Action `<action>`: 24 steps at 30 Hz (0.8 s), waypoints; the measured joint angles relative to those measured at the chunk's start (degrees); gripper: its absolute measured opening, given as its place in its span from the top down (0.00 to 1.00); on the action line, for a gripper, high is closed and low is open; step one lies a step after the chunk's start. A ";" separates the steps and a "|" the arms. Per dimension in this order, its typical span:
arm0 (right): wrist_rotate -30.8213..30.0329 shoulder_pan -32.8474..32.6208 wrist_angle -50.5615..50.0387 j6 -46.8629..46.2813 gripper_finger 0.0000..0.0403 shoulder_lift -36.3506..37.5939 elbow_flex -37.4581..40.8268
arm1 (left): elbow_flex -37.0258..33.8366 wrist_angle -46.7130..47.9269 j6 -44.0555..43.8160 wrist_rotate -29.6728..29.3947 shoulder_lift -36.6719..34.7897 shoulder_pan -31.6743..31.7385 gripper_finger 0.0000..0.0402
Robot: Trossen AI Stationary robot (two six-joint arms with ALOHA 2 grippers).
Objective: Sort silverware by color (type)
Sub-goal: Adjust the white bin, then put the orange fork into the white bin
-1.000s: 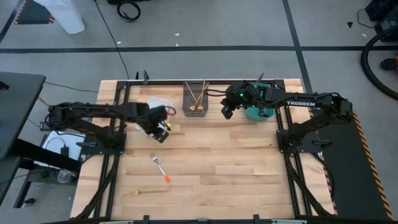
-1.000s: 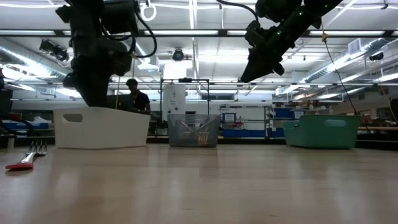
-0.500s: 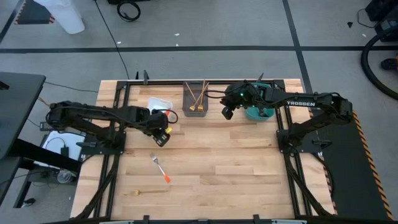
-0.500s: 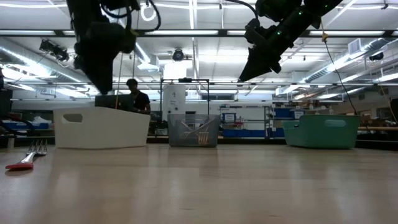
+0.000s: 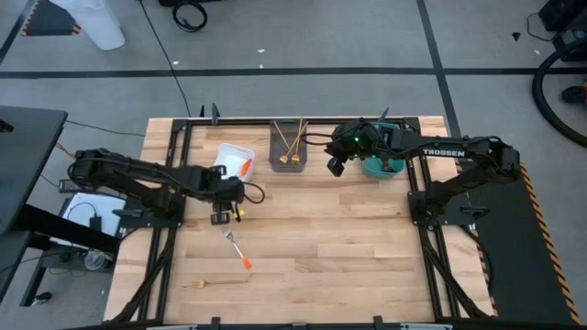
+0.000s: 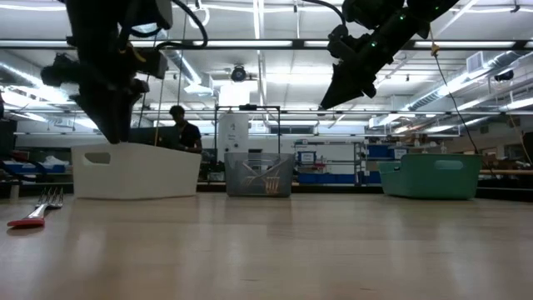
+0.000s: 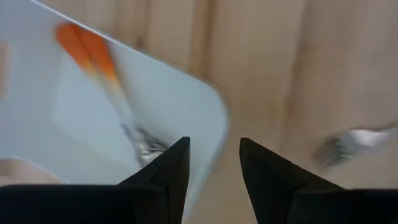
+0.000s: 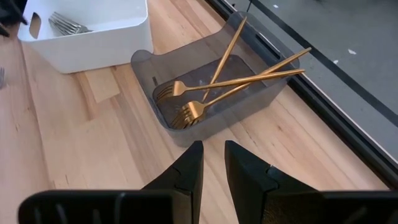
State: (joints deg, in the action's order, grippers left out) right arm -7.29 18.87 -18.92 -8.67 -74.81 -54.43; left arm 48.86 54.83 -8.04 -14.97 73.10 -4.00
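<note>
Orange-handled fork with a silver head [image 5: 237, 247] flat on the wooden tabletop [image 5: 330, 247], thin gold fork [image 5: 215, 282] nearer the front edge; light, stiff, slippery, best pinched mid-handle; left gripper [image 5: 220, 217] just beside, fingers apart, nothing held; right gripper [image 5: 336, 166] near grey bin [image 5: 288, 165], parted, empty.

The only lettering I can read is "TROSSEN", in white capitals along my right arm [image 5: 449, 152] in the high view. I find nothing else legible anywhere.
</note>
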 joint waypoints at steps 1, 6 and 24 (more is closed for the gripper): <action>0.00 0.00 0.00 -0.10 0.81 -0.02 0.00 | -0.66 -0.90 1.35 -1.87 0.00 -0.23 0.63; -0.01 0.00 0.01 -0.13 0.81 -0.02 0.00 | -3.67 -5.45 4.72 -6.51 0.00 0.15 0.63; -0.02 0.00 0.02 -0.78 0.81 0.00 0.00 | -0.06 -1.76 -7.49 -16.34 0.04 6.24 0.63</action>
State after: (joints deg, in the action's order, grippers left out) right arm -7.31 18.87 -18.90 -9.45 -74.81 -54.43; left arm 48.80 53.07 -15.53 -31.31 73.14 2.24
